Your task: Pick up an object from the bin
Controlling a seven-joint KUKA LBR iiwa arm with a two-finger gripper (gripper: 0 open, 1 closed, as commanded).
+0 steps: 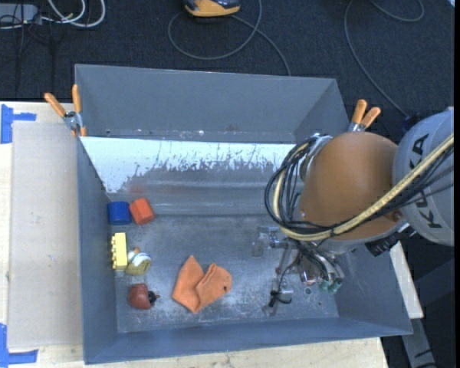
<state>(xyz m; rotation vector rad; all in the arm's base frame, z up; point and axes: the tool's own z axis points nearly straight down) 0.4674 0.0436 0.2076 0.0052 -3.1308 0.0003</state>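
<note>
**Approach step, no grasp to be seen**

The gripper (280,296) hangs low at the bin's (215,106) five o'clock corner; open or shut, I cannot tell. At its nine o'clock lies a crumpled orange cloth (202,284), likeliest pick. Next it should shift there. Farther, at ten o'clock, sits a blue block (119,212).

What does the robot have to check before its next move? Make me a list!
1. Is the gripper over a thing? Not ok: it hangs over bare floor at the right of the bin.
2. Is something near to grab? Ok: the orange cloth lies to the gripper's left, apart from it.
3. Is the cloth free of other things? Ok: the dark red thing and the yellow block lie apart from it, further left.
4. Is the gripper carrying something? No.
5. Is there room between the gripper and the bin's front wall? Cannot tell.
</note>
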